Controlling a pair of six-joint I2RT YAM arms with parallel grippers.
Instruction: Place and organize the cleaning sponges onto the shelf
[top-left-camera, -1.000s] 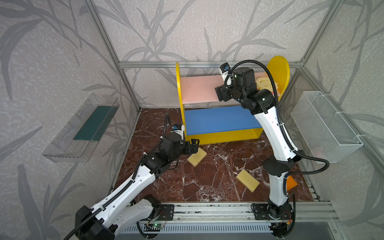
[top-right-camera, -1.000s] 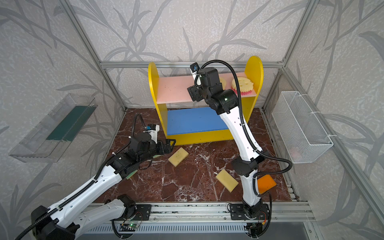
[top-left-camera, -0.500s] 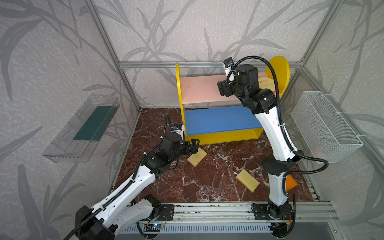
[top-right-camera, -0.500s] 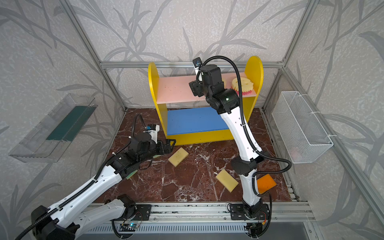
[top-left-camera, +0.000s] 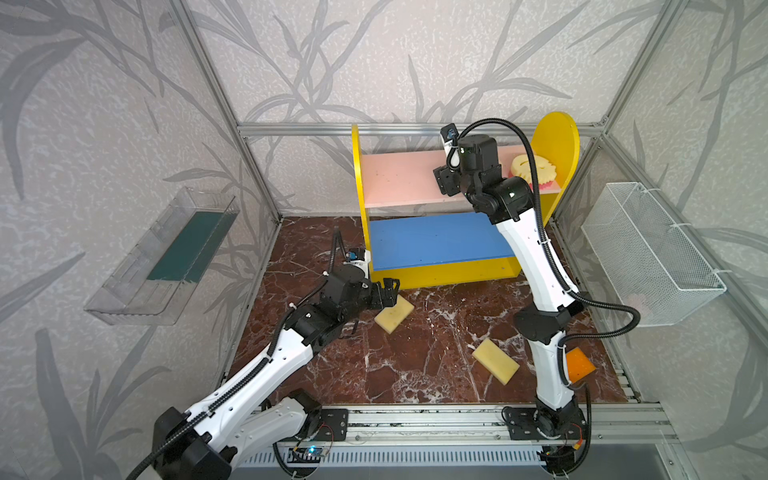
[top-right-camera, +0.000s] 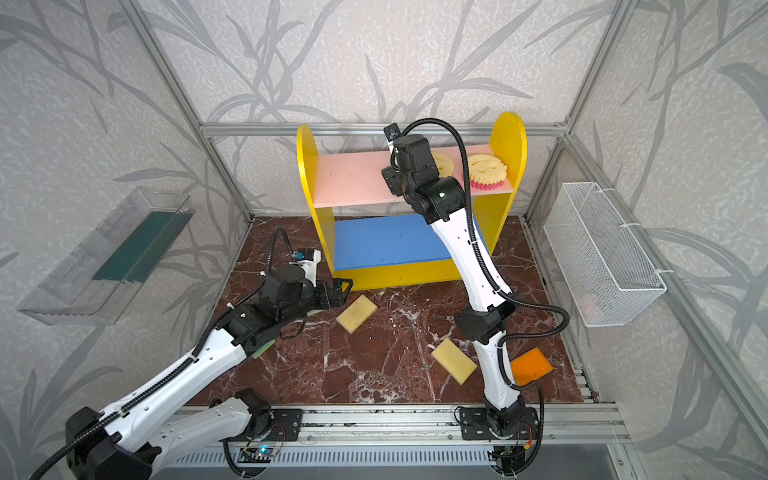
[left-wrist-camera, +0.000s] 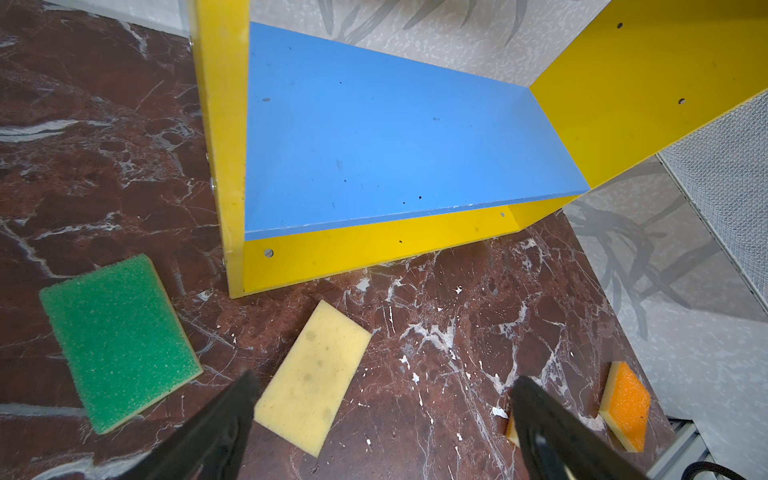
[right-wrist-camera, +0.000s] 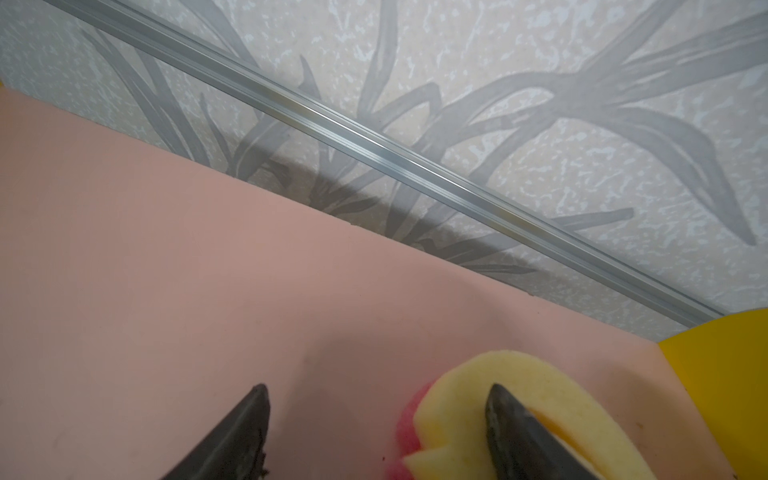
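The shelf (top-left-camera: 399, 178) stands at the back, with a pink upper board and a blue lower board (left-wrist-camera: 395, 145). Two round smiley sponges (top-right-camera: 486, 170) (top-right-camera: 442, 162) lie on the pink board. My right gripper (right-wrist-camera: 379, 388) hangs open over that board, one finger overlapping a smiley sponge (right-wrist-camera: 465, 382). My left gripper (left-wrist-camera: 384, 378) is open above the floor, beside a pale yellow sponge (left-wrist-camera: 313, 376) (top-left-camera: 395, 313). Another pale yellow sponge (top-left-camera: 496, 365), an orange one (top-left-camera: 579, 363) and a green one (left-wrist-camera: 120, 345) also lie on the floor.
A clear tray with a dark green bottom (top-left-camera: 166, 257) hangs on the left wall. On the right wall is a white wire basket (top-left-camera: 648, 253). An aluminium rail (top-left-camera: 415, 419) runs along the front edge of the marble floor.
My right wrist has shifted a little over the pink board and its jaws have narrowed slightly. The left arm has not moved.
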